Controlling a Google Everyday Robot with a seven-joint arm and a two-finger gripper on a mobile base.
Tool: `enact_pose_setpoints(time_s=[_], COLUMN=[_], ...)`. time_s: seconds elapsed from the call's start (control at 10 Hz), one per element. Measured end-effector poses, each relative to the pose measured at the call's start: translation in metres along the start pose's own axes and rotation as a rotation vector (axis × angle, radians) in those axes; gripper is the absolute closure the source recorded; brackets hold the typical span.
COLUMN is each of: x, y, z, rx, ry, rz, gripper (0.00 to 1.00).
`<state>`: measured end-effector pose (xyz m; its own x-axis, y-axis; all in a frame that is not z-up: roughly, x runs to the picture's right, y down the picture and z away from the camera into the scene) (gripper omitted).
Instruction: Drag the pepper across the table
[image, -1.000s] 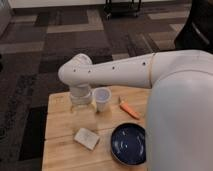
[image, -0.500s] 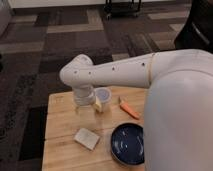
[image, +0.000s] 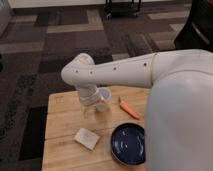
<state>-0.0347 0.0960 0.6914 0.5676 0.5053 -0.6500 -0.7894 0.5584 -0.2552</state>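
- Gripper: sits well above the table at the end of the white arm, just left of the white cup and partly in front of it. It is partly open. No object is seen in its hold.
- Change: over the last 1 s the wrist has travelled rightward, from beside the cup to overlapping the cup's left side. The pepper has not moved.
- Meaning for the task: this reads as the approach phase. Contact with the pepper is not yet made and the drag has not begun.
- Task object: the pepper lies flat on the table, right of the cup, near it but apart. The cup stands between it and the gripper.
- Near zone: 1 dark blue plate rests at the near edge of the table, just in front of the pepper. 1 tan sponge lies left of the plate, well apart from the pepper.
- Obstructions: a straight sideways move toward the pepper risks striking the cup, so a lift over or a path around it is likely needed. The plate limits any drag toward the near edge. The bulk of the arm hides the right part of the table.
- Far zone: patterned carpet surrounds the table, and 1 black cart stands at the back.
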Motion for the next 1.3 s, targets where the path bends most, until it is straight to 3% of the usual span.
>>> enact_pose_setpoints(time_s=[0.1,0.2,0.4,0.8,1.0,1.2,1.3], x=[0.008,0.013,0.017,0.017,0.017,0.010,0.006], y=[-0.012,-0.019,-0.025,-0.027,-0.043,-0.062,-0.071], z=[-0.006,-0.011,-0.016,-0.016,-0.015,-0.011,-0.005], rx=[0.051,0.082,0.116,0.122,0.149,0.157,0.144], ry=[0.022,0.034,0.051,0.051,0.040,0.003,-0.022], rz=[-0.108,-0.169,-0.237,-0.234,-0.191,-0.173,-0.180], gripper=[0.35,0.35,0.35,0.35,0.35,0.35,0.35])
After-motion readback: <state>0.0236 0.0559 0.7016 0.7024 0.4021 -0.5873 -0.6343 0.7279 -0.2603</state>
